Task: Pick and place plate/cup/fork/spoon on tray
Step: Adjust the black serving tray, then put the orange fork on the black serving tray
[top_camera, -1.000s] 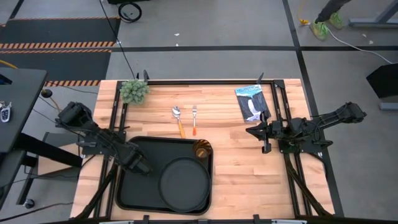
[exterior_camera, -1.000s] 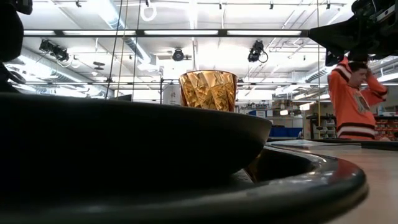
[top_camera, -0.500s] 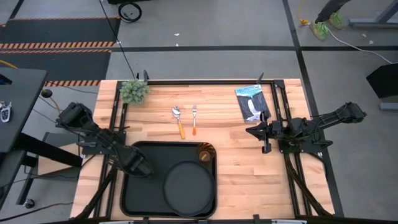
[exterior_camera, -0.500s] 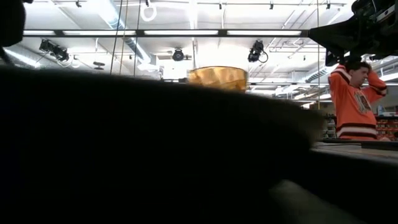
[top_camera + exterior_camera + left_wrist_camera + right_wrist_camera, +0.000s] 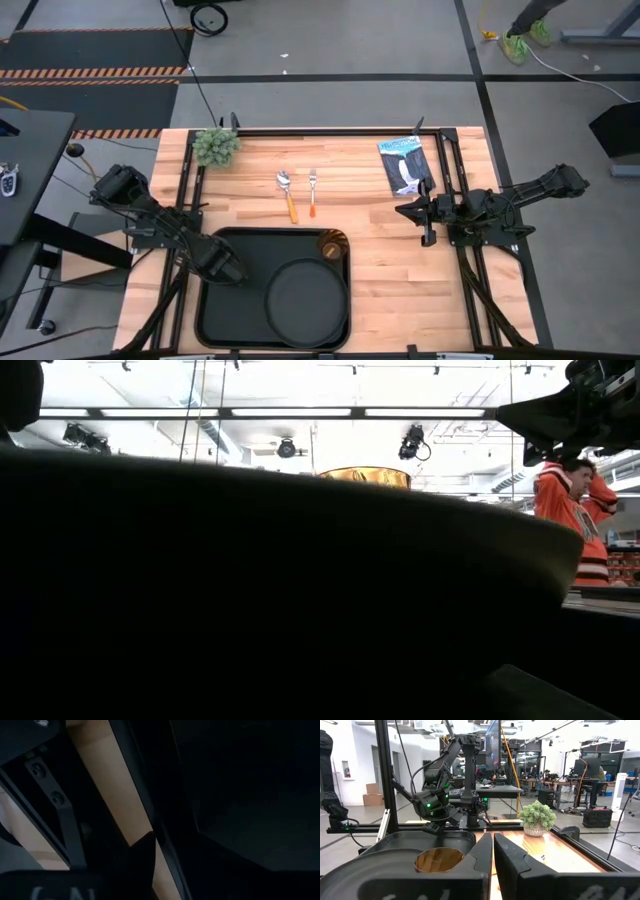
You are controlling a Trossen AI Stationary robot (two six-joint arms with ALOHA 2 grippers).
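The black tray lies at the table's near left and the plate in it fills most of the low view. The round black plate sits in the tray's near right part. The amber cup stands in its far right corner, and its rim shows over the plate's edge. The spoon and the fork lie side by side on the wood beyond the tray. My left gripper is at the tray's left rim. My right gripper is shut and empty, above the table's right part. My left gripper holds the tray by its left rim, about midway along that side. It comes slanting down from the table's left. The gripper's own body hides how the fingers sit on the rim. I cannot tell whether the tray's left side is off the wood.
A small potted plant stands at the far left corner. A black-and-white packet lies at the far right. Black frame rails run along both table sides. A person in orange stands in the room beyond. Bare wood lies right of the tray.
My left gripper has moved a little toward the table's right and near edges. The tray has slid the same way with the plate and cup in it. In the low view the plate now hides nearly all of the cup.
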